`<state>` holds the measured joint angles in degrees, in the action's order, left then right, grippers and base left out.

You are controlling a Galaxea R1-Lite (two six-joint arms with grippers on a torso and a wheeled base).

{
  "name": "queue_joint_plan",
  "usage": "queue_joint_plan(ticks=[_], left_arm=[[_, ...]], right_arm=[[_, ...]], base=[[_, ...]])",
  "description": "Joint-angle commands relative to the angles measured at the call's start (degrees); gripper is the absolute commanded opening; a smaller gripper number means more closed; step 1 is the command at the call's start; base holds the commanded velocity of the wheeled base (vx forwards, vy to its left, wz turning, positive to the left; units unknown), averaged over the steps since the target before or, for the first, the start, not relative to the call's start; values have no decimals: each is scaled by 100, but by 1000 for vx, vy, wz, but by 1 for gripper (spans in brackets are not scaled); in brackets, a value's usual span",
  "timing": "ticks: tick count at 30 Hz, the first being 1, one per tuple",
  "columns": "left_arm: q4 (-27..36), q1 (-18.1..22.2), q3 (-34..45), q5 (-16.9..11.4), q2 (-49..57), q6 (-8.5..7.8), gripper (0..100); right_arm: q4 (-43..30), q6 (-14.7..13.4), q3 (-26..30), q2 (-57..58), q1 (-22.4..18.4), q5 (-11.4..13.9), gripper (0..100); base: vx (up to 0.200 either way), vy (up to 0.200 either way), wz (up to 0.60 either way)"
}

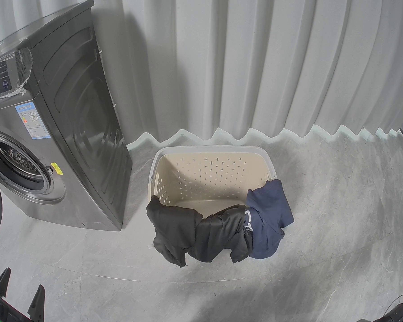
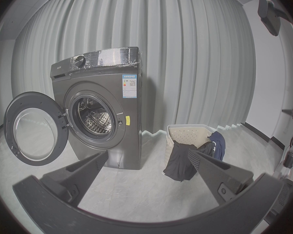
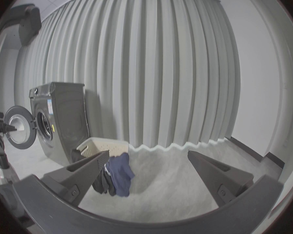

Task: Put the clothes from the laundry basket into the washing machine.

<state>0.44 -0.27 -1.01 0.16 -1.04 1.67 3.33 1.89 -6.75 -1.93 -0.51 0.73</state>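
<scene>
Clothes: a dark grey-black crumpled fabric garment (image 1: 197,235) hangs over the near rim of the cream perforated plastic laundry basket (image 1: 210,150). Most of it spills down the outside wall toward the grey marbled floor (image 1: 327,229). A navy blue fabric garment (image 1: 269,218) is draped over the near right corner and touches the dark one. Both sit half in, half out, so the loose outer folds look like the easiest place to pinch. The basket stands upright on the floor, and its visible inside bottom looks bare. No cloth shows in the machine, so the task looks to be at its start.

Left hand (image 2: 147,154): fingers spread wide, holding nothing, low and well apart from the basket, looking toward the machine and basket. Right hand (image 3: 148,154): also spread and empty, low on the right, well apart from the basket. The navy garment is the closer one to it.

The dark grey metal front-loading washing machine (image 1: 76,112) stands just left of the basket, with a strip of floor between them. Its round door (image 2: 35,129) is swung wide open on the side away from the basket. That leaves the steel drum (image 2: 95,117) exposed, and the door does not block the way in.

Likely snags: the machine's front corner sits between basket and opening, so a carried garment must go round it. Hanging cloth may also drag on the rim or pull its neighbour along.

Around: clear plastic film (image 1: 15,70) on the machine's top panel, a blue label (image 1: 32,120) on its front, and a white pleated curtain (image 1: 255,59) behind.
</scene>
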Motion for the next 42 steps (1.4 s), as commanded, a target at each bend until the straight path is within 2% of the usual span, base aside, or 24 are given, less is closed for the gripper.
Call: queue_joint_plan(ticks=[1, 2, 3, 4, 5, 6, 7, 10, 11, 13, 20, 24, 39, 40, 42], left_arm=[[9, 0, 84, 2, 104, 9, 100], [9, -8, 84, 2, 104, 0, 100], [9, -8, 84, 2, 104, 0, 100], [9, 0, 84, 2, 104, 9, 100], [9, 0, 84, 2, 104, 18, 100], [9, 0, 84, 2, 104, 26, 100], [9, 0, 84, 2, 104, 35, 100], [9, 0, 84, 2, 104, 35, 100], [9, 0, 84, 2, 104, 35, 100], [9, 0, 84, 2, 104, 35, 100], [9, 0, 84, 2, 104, 26, 100], [9, 0, 84, 2, 104, 18, 100], [9, 0, 84, 2, 104, 44, 100], [9, 0, 84, 2, 104, 44, 100], [9, 0, 84, 2, 104, 35, 100]], right_arm=[[10, -101, -748, -1592, 122, 314, 100], [28, -224, -625, -2057, 262, 463, 100], [28, -224, -625, -2057, 262, 463, 100], [54, -795, -573, -2796, 438, 683, 100], [63, -831, -581, -2848, 447, 692, 100], [133, -1129, -625, -3332, 517, 727, 100], [309, -1252, -687, -3921, 570, 727, 100], [827, -1191, -643, -4905, 605, 727, 100], [827, -1191, -643, -4905, 605, 727, 100], [1311, -1077, -669, -5722, 763, 727, 100], [2392, -1068, -828, -7428, 948, 639, 100], [2770, -1050, -819, -7972, 956, 551, 100], [3824, -1050, -1126, -9660, 1247, 533, 100], [4255, -1068, -1188, -10082, 1396, 533, 100], [4651, -1077, -1188, -10363, 1510, 507, 100]], base=[[0, 0, 0], [0, 0, 0], [0, 0, 0], [0, 0, 0], [0, 0, 0], [0, 0, 0], [0, 0, 0], [0, 0, 0], [0, 0, 0], [0, 0, 0], [0, 0, 0], [0, 0, 0], [0, 0, 0], [0, 0, 0], [0, 0, 0]])
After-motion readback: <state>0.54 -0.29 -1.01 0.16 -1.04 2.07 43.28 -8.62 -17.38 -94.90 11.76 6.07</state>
